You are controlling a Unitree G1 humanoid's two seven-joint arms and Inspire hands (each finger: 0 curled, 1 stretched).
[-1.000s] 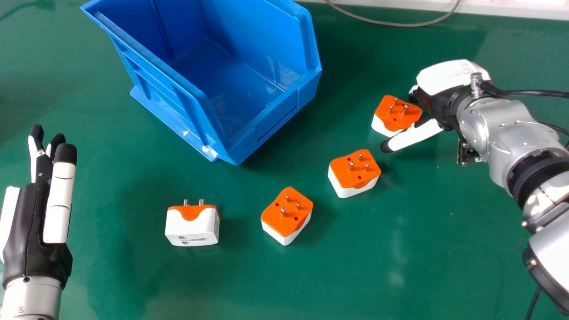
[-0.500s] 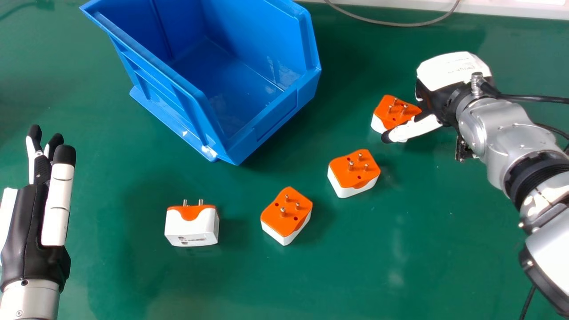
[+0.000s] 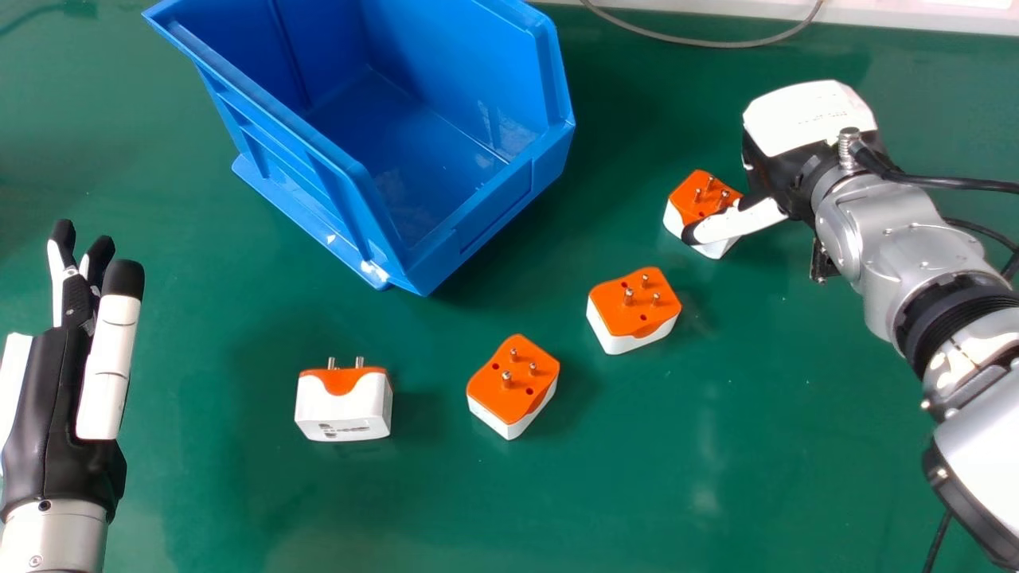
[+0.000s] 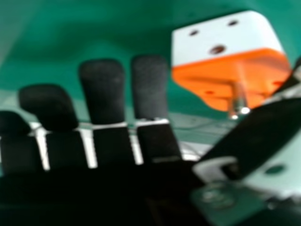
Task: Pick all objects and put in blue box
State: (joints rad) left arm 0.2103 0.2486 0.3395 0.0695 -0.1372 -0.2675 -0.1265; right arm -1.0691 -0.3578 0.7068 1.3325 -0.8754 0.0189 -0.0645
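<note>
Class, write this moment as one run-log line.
right hand: closing, at rightmost adapter | left hand: open | four adapters: outside blue box

Honestly, nothing readable here, no words or numbers I could make out. There's a faint line of tiny print on the white back of the right hand [image 3: 808, 119], but it's way too small to read.
</note>
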